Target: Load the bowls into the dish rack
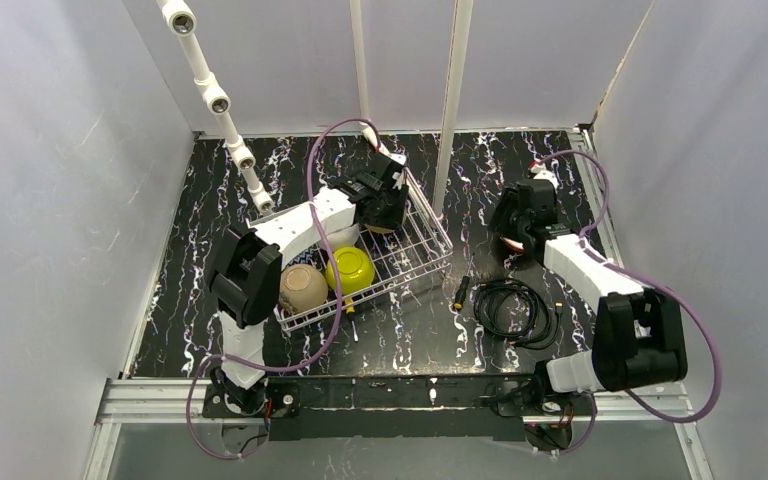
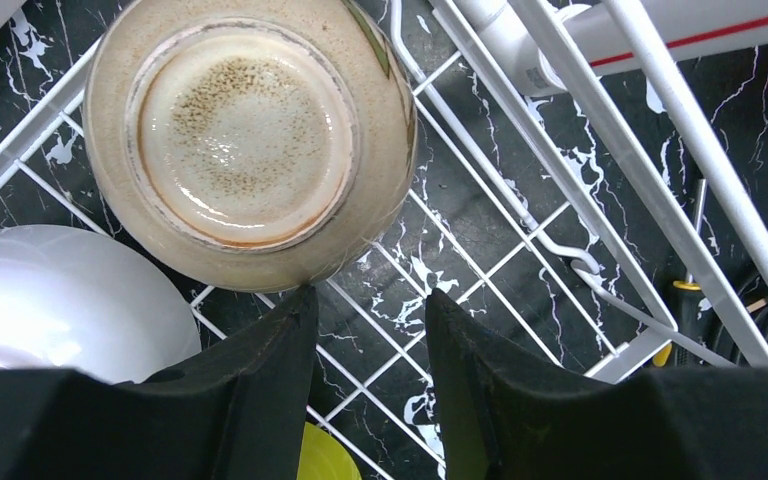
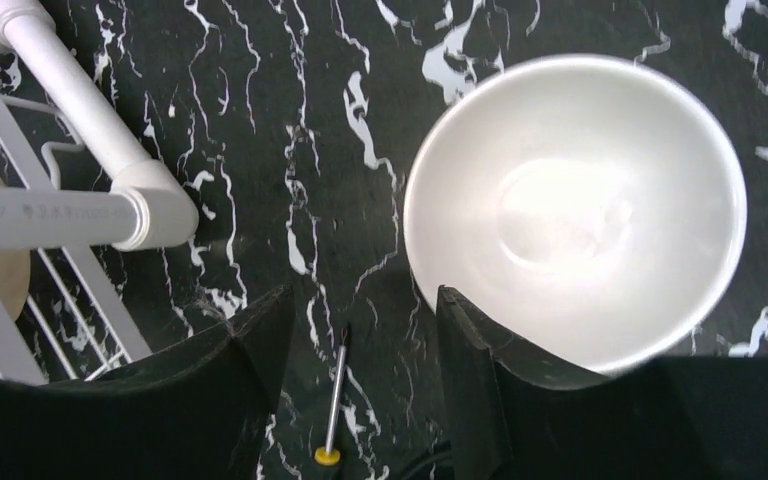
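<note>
Top external, looking down on a black marbled table (image 1: pixel 185 250) with the dish rack (image 1: pixel 425 255) near its middle. Inside the rack, at the near end: a tan bowl (image 1: pixel 303 288) turned bottom up, just beside a yellow-green bowl (image 1: pixel 351 269) also set bottom up. Over the rack's far end: the left gripper (image 1: pixel 384 210), hung low above the wire. Right of the rack and apart from it: the right gripper (image 1: pixel 516 232), low over the table. Nearer the arm bases: a loose coil of black cable (image 1: pixel 515 310).

Left wrist, peering down past its own jaws: partly spread, nothing between them but wire grid and marbled table below. Just beyond one jaw tip, a second tan bowl (image 2: pixel 250 140), bottom up on the rack floor, foot ring speckled brown. Beside it, a white bowl (image 2: pixel 50 300), also in the rack; at the lower edge, a sliver of the yellow-green one.

Right wrist, over the table: jaws spread, holding nothing, a thin yellow-ended rod (image 3: pixel 336 390) lying on the table in the gap. Past one jaw, a second white bowl (image 3: pixel 575 210) standing mouth up on the table, outside the rack, its near rim hidden behind that jaw; touching or not, cannot tell. At the left edge, a corner of the rack and a white pipe (image 3: pixel 80 110).
</note>
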